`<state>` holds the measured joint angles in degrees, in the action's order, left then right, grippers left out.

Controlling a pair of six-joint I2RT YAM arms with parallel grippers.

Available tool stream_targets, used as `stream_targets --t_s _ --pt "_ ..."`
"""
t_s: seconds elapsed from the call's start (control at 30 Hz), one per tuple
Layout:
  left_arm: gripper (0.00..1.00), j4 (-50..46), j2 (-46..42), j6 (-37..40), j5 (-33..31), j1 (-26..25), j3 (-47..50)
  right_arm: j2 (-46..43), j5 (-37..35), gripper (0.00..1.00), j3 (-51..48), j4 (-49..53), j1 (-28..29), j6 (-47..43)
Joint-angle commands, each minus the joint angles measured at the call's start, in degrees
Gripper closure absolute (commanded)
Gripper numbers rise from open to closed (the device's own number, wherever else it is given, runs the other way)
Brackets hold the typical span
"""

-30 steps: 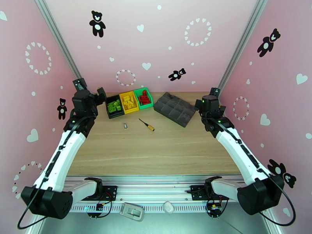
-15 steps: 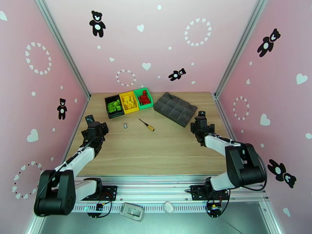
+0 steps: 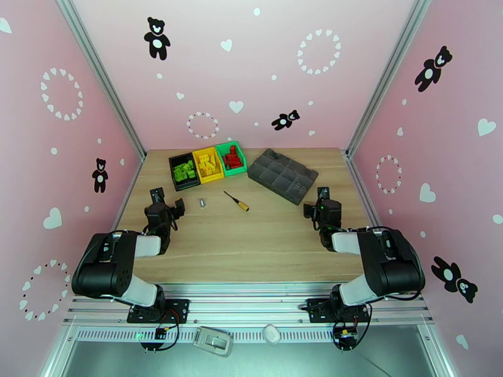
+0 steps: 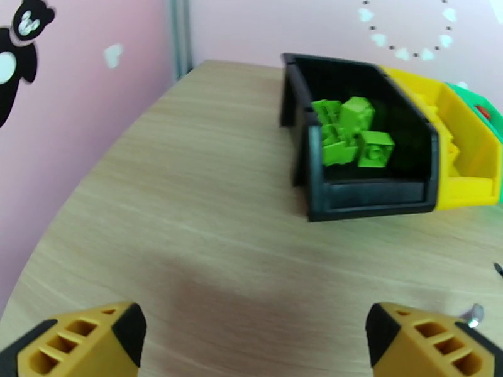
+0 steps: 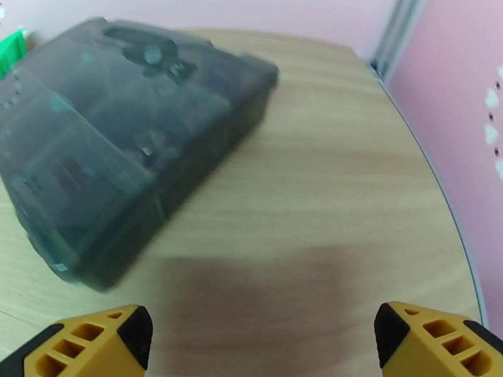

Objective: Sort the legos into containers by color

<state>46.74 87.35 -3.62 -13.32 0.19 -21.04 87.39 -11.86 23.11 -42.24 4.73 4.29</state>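
The containers stand in a row at the back of the table. The black bin (image 3: 187, 185) holds lime green legos (image 3: 184, 172), the yellow bin (image 3: 212, 178) holds yellow legos (image 3: 207, 163), and the green bin (image 3: 236, 171) holds red legos (image 3: 233, 158). My left gripper (image 3: 165, 205) hovers low over bare wood, well in front of the black bin (image 4: 371, 199) and its green legos (image 4: 352, 136). It is open and empty (image 4: 251, 347). My right gripper (image 3: 319, 205) is open too, with nothing between its fingers (image 5: 264, 347).
A dark grey compartment tray (image 3: 281, 174) lies at the back right, just ahead of the right gripper (image 5: 119, 139). A small screwdriver (image 3: 237, 201) and a tiny silver cylinder (image 3: 202, 202) lie on the wood in front of the bins. Pink walls close in on both sides.
Both arms have folded back from the far end toward the near edge, and now sit low over the table. Both grippers have stayed open and empty.
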Motion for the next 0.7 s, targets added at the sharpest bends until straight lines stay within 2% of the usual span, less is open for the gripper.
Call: stream_targets --t_s 0.0,0.37,0.5,0.67 --pt "0.02 4.7 0.1 1.3 1.9 -0.3 0.3 0.2 2.9 0.01 0.4 -3.3 -0.6 -0.4" --pt "0.02 4.4 0.0 1.6 1.0 -0.7 0.1 0.3 3.4 0.01 0.4 -3.5 -0.8 -0.5" --pt "0.02 4.3 0.0 1.7 0.8 -0.9 0.1 1.6 8.7 0.01 2.6 -0.2 -2.3 -0.7" --pt "0.02 4.3 0.0 1.7 0.6 -0.9 0.0 0.3 9.6 0.01 1.1 -2.1 -2.3 -1.2"
